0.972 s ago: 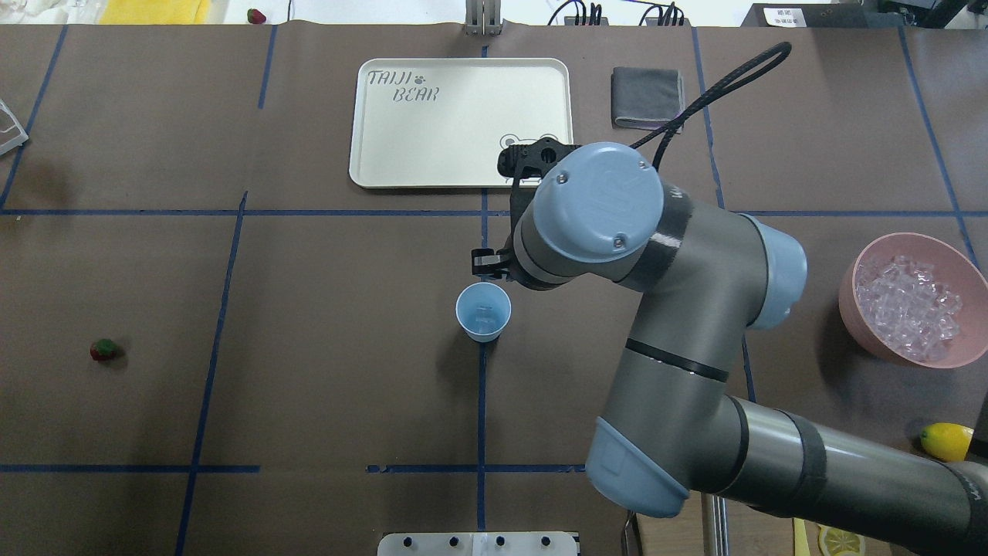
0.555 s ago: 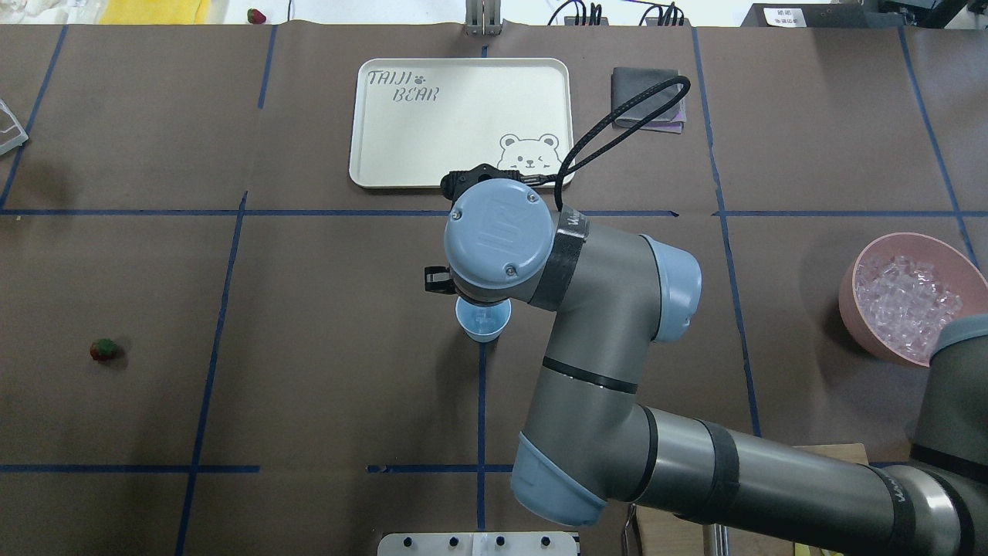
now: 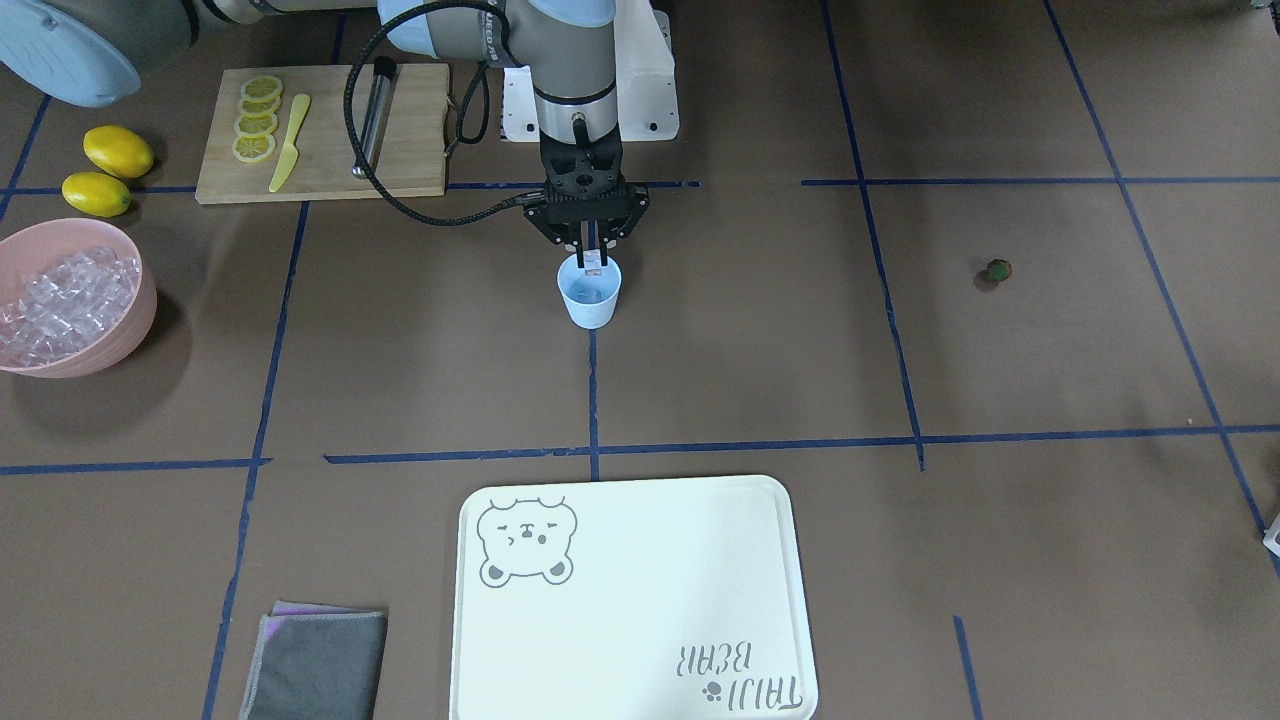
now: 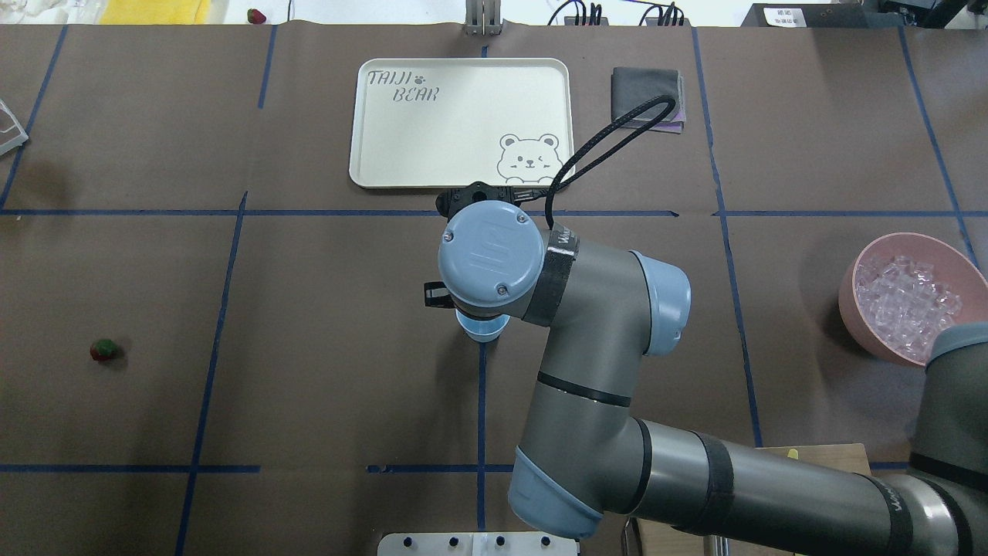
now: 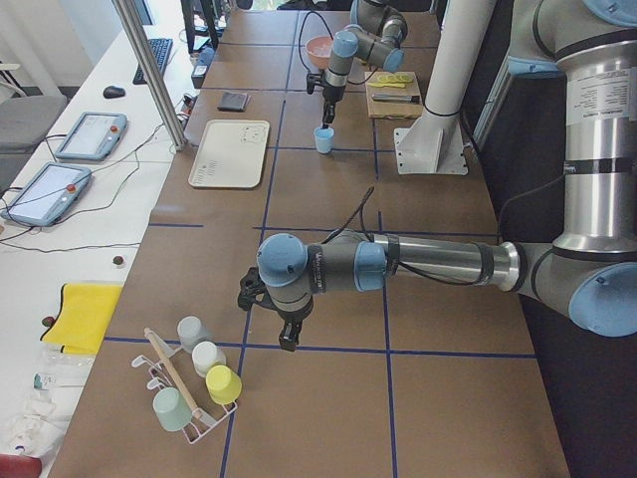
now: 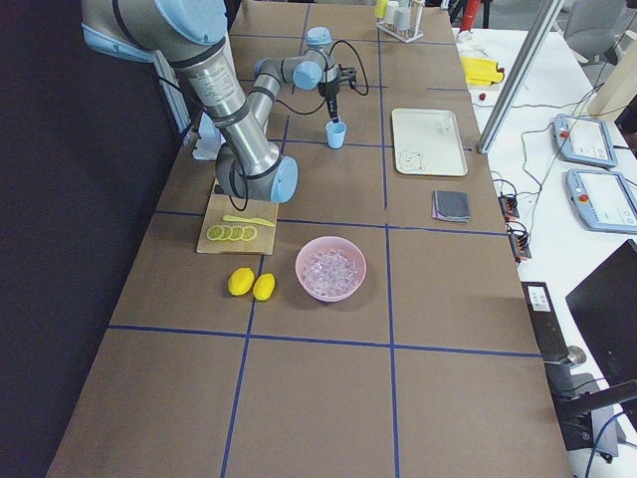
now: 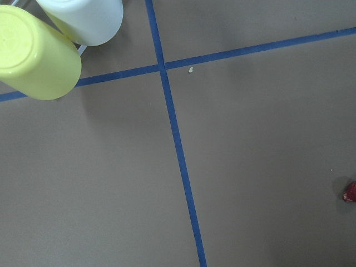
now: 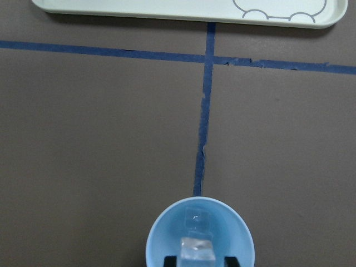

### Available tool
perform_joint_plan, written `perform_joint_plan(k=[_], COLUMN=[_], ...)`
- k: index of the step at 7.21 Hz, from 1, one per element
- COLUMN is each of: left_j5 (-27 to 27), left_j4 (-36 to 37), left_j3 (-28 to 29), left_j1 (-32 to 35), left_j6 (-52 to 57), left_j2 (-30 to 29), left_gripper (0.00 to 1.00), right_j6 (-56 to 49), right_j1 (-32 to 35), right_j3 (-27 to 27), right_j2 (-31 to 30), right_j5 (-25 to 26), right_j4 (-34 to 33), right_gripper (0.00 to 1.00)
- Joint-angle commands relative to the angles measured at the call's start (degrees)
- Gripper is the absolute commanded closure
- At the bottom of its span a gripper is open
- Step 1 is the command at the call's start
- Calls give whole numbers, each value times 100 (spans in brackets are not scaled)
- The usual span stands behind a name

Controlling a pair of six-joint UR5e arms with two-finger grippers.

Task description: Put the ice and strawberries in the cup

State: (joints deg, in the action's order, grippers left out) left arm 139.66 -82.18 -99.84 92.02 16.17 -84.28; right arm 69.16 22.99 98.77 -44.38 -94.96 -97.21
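Note:
The light blue cup point(image 3: 590, 298) stands at the table's middle on a blue tape line. My right gripper point(image 3: 591, 262) hangs straight above it, opening to let go of a clear ice cube point(image 8: 196, 251) at the cup's point(image 8: 167, 233) mouth. One more ice cube point(image 8: 194, 218) lies inside the cup. In the overhead view my right wrist hides most of the cup point(image 4: 482, 332). The strawberry point(image 4: 103, 350) lies alone far off on the left side of the table. My left gripper point(image 5: 289, 339) shows only in the exterior left view, and I cannot tell whether it is open or shut.
A pink bowl point(image 3: 130, 320) of ice point(image 3: 60, 295) sits at the right end. Two lemons point(image 3: 105, 170) and a cutting board point(image 3: 400, 150) with lemon slices lie near the robot. A white tray point(image 3: 630, 600) and a grey cloth point(image 3: 315, 665) lie across the table. A cup rack point(image 5: 194, 383) stands by my left gripper.
My right arm has swung left from beside the cup to directly over it, and its wrist now covers most of the cup. The strawberry has not moved.

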Motion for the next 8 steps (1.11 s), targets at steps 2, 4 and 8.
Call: perform_joint_plan(k=[2,4,8], left_j5=[0,-17,-18], left_j4=[-9,-9,-9], left_j3=[9,9,-70], left_j1=[0,0,0], left_j6=[0,0,-61], left_j2=[0,0,-88], left_gripper=[0,0,0], right_j6=[-25,-304,-2778], right_j1=[3,545,2721], right_j3=[54,238,1144], right_j2=[-27,-149,-1789], right_j5=[-23,-319,-2179], right_j4=[-9,-26,-9], right_gripper=[1,1,1])
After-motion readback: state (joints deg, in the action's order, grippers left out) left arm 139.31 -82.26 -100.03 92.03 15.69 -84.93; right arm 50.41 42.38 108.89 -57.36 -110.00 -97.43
